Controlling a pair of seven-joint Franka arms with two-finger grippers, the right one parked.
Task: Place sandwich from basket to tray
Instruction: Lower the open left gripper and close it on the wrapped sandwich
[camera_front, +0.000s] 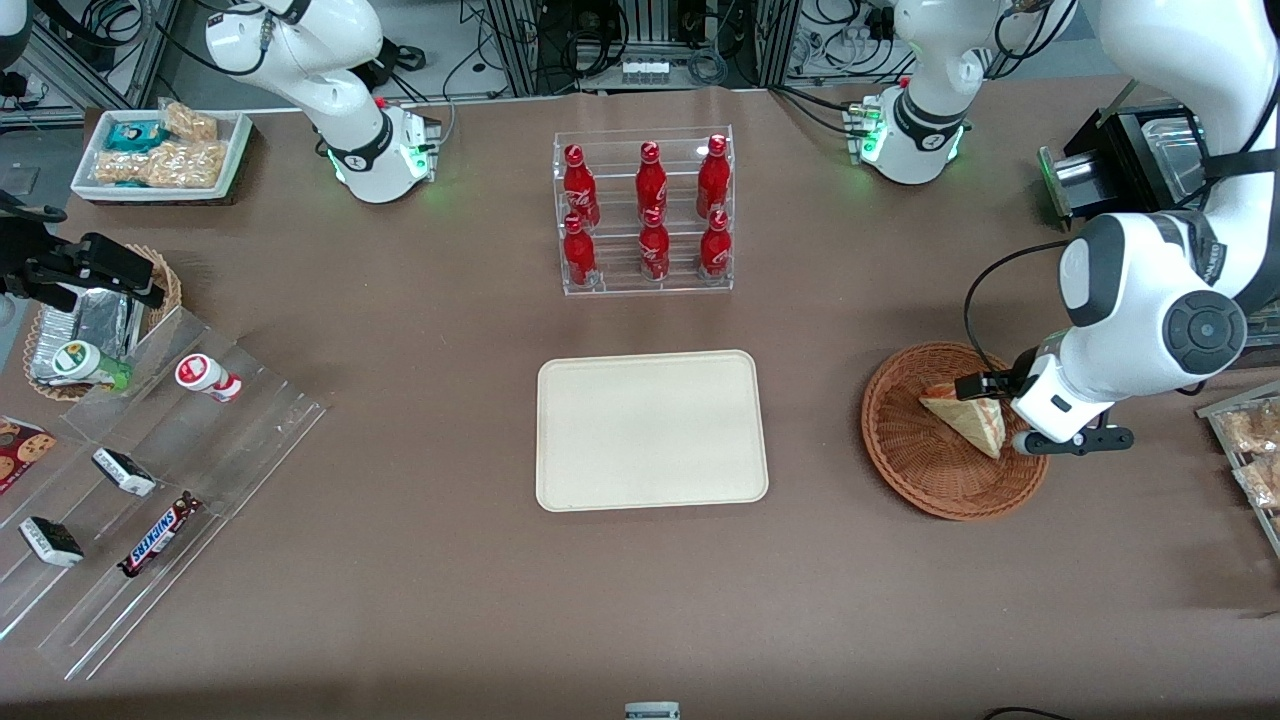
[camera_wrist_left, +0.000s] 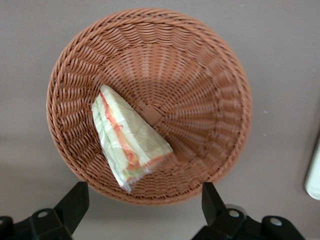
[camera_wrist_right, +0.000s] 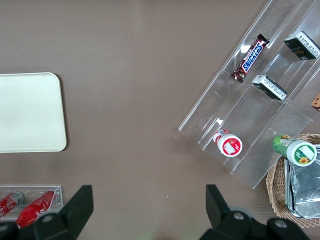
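The sandwich (camera_front: 965, 418) (camera_wrist_left: 131, 137), a plastic-wrapped white-bread wedge with orange and green filling, lies in the round reddish-brown wicker basket (camera_front: 900, 460) (camera_wrist_left: 210, 75) toward the working arm's end of the table. My gripper (camera_front: 995, 395) (camera_wrist_left: 144, 205) hangs open above the basket. Its black fingers (camera_wrist_left: 75, 200) are spread wide, with nothing between them and clear of the sandwich. The cream tray (camera_front: 650, 430) (camera_wrist_right: 30, 112) lies bare at mid-table, beside the basket.
A clear rack of red bottles (camera_front: 645, 210) stands farther from the front camera than the tray. A stepped acrylic rack (camera_front: 150, 470) with snack bars, a smaller wicker basket (camera_front: 165, 285) and a white snack bin (camera_front: 160, 150) sit toward the parked arm's end. Snack packs (camera_front: 1250, 440) lie near the working arm.
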